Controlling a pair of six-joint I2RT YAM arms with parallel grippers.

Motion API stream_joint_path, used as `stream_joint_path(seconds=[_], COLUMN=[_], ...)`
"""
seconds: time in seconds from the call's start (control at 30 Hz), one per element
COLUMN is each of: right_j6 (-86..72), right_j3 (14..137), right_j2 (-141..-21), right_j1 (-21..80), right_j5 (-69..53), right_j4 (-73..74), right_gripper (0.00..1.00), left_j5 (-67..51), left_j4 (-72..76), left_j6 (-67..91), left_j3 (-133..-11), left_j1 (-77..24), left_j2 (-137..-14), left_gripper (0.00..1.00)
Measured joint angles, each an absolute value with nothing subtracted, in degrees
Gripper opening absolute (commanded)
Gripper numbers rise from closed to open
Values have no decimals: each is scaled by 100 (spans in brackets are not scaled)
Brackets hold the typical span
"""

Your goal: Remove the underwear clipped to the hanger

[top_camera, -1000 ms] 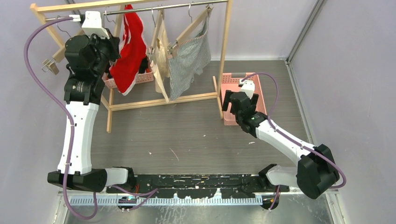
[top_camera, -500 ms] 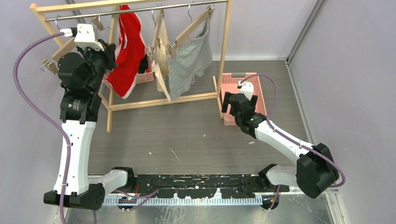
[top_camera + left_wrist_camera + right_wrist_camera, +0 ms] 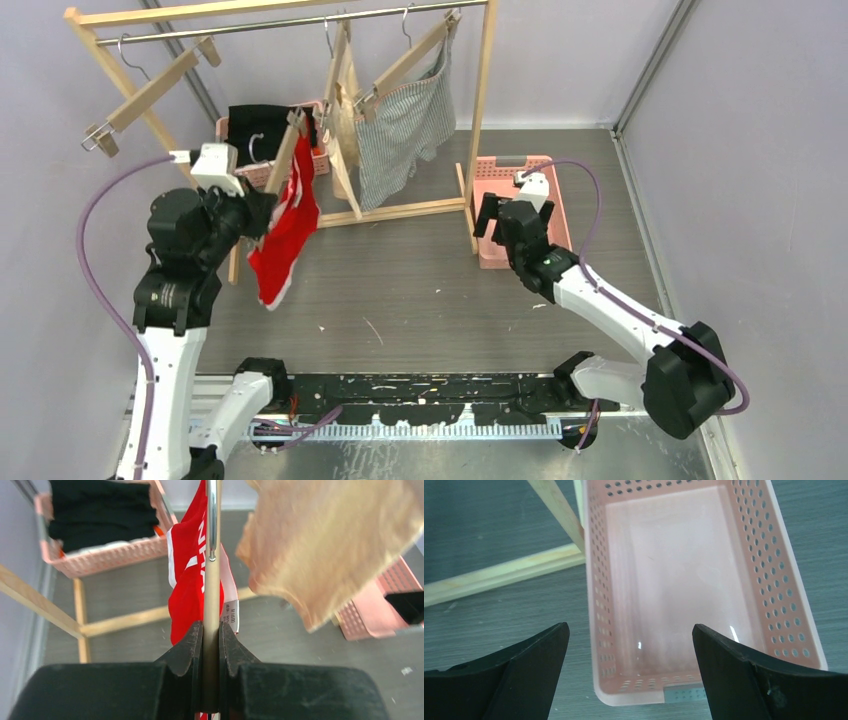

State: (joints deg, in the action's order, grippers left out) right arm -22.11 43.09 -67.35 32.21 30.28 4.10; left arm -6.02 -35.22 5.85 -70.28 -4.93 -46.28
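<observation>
While the left fingers [image 3: 185, 650] stand closed on the wooden bar of a hanger [image 3: 212, 605], the red underwear [image 3: 285, 235] clipped to it hangs at the centre left of the top view, clear of the rail [image 3: 250, 25] and above the grey bench [image 3: 420, 290]. In the left wrist view the bar runs straight away from the fingers up the middle of the frame, and the red cloth lies along it and just behind it. From above, that cloth's long axis slants from upper right down to lower left, its free end drooping below the grip. The cream underwear [image 3: 345, 110] and the grey striped underwear [image 3: 405, 125] are clipped to their own hangers on the rack [image 3: 488, 100] at the upper centre. The right fingers [image 3: 524, 655] are spread wide and hold nothing, poised over the near end of a pink basket [image 3: 774, 580] at the centre right, which looks empty. The next move turns on this: the left arm is at the garment but is taken up with the hanger, so the pull would probably fall to the right arm. From those open fingers the red cloth lies well away to the left across bare bench, so they would need to travel left and close across the cloth's short width, near its loose lower end rather than at the bar. Where exactly the clips bite cannot be made out.
</observation>
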Motion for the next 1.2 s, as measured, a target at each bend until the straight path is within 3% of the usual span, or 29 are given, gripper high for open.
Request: stream_joint_path(seconds=[0.47, 0.8, 1.2], right_j6=[-1575, -1048, -591], right_j3=[4036, 4274, 5277], right_j2=[-6372, -6326, -6449], right_j1=[3345, 3369, 3369], right_j5=[2394, 587, -1789], right_j4=[8, -388, -873], right_gripper=[100, 100, 99], left_j5=[-2803, -4294, -5511], left_j4=[-4644, -4431, -3181], left_j6=[869, 961, 1066], left_j3=[-5664, -5159, -4700], left_j1=[-493, -609, -1020], left_j2=[-3667, -4056, -4064], left_gripper=[0, 0, 0])
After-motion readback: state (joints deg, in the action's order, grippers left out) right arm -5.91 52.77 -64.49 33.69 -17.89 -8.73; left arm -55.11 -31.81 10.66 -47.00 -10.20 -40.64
